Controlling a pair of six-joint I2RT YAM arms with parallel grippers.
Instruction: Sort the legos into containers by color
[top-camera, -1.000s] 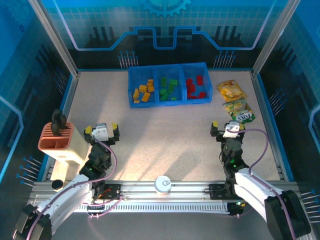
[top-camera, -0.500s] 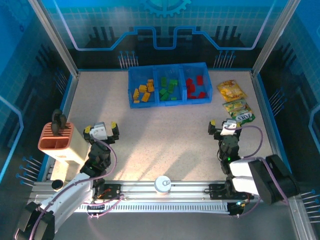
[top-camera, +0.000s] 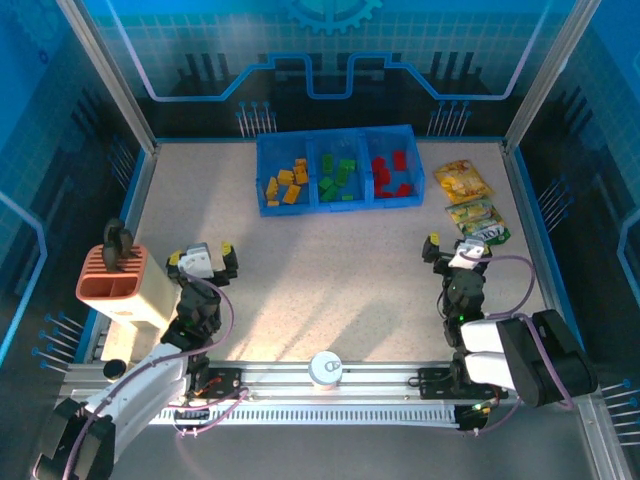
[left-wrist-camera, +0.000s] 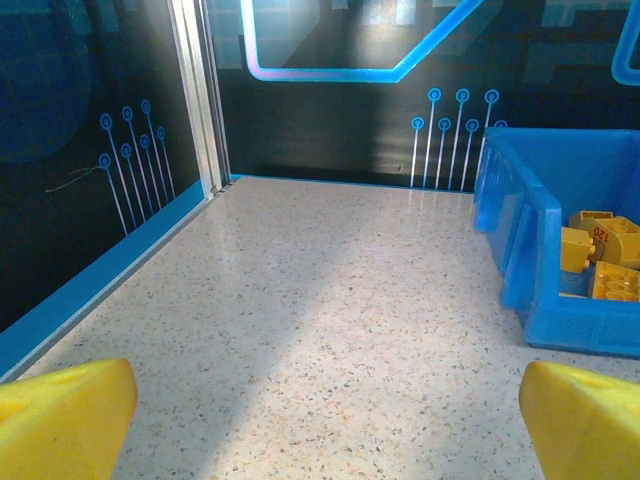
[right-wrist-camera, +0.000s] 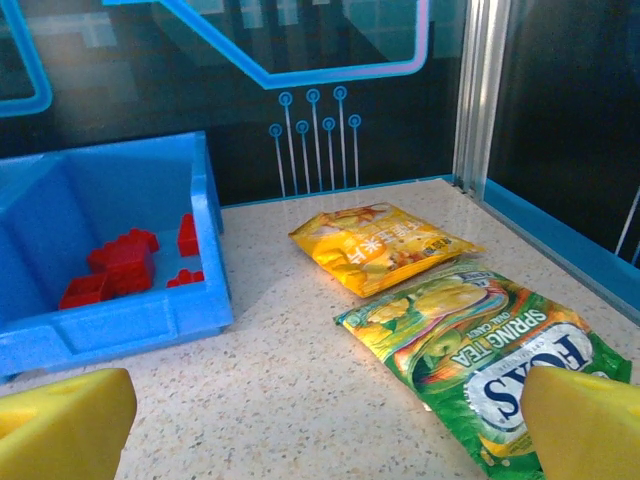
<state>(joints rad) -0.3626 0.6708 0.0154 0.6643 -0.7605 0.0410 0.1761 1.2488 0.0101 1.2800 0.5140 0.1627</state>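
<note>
The containers are three compartments of a blue tray (top-camera: 338, 205) at the back centre. Yellow-orange legos (top-camera: 287, 183) lie in its left compartment, green legos (top-camera: 336, 178) in the middle one and red legos (top-camera: 391, 174) in the right one. My left gripper (top-camera: 203, 258) hovers open over bare table at the near left, well short of the tray. In the left wrist view its yellow pads (left-wrist-camera: 62, 415) stand wide apart, with the tray's left compartment (left-wrist-camera: 545, 265) ahead on the right. My right gripper (top-camera: 458, 248) is open at the near right, facing the gap between the tray and the snack packets.
A yellow snack packet (top-camera: 462, 180) and a green one (top-camera: 478, 223) lie right of the tray, just ahead of my right gripper. An orange ribbed holder (top-camera: 112, 274) stands on a cream box at the left edge. A white knob (top-camera: 326, 368) sits on the near rail.
The right arm has swung its elbow in, away from the near right corner while its gripper stayed almost in place. The left gripper has shifted only slightly. Both stay open.
</note>
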